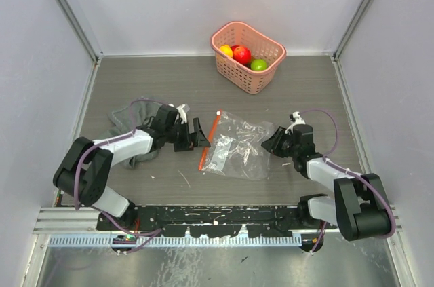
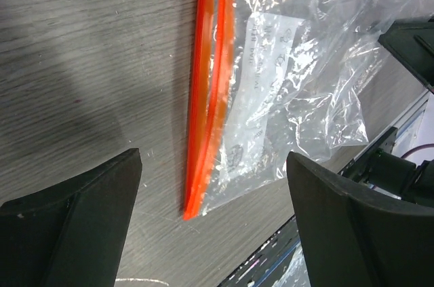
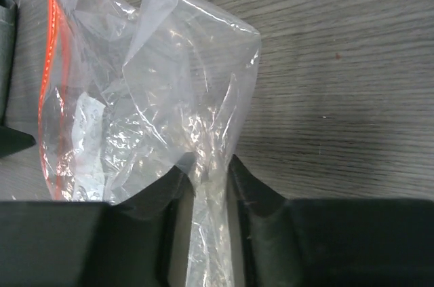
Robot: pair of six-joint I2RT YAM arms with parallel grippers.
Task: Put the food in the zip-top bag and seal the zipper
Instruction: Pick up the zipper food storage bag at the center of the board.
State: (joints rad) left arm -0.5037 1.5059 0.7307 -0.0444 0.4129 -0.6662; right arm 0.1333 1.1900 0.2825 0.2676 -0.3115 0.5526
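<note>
Grey wood-grain table (image 1: 305, 97), white walls all round. From the top, the bag (image 1: 237, 148) is lying crumpled around the middle of the table, with the zipper (image 1: 210, 139) running along its left side and the white slider (image 1: 218, 112) at the far end. A pink basket (image 1: 247, 73) of fruit (image 1: 242, 54) is sitting at the far edge, and a grey cloth (image 1: 122, 119) is lying near the left edge.

Left wrist: the left claw (image 2: 213, 165) is gaping wide and gripping nothing. The zipper's (image 2: 207, 97) near end is lying on the table between its fingers.

Right wrist: the right claw (image 3: 207, 185) is pinching a fold of the bag's (image 3: 169, 83) clear film, with the fingers nearly together. The zipper (image 3: 46, 83) is sitting on the bag's opposite side.
</note>
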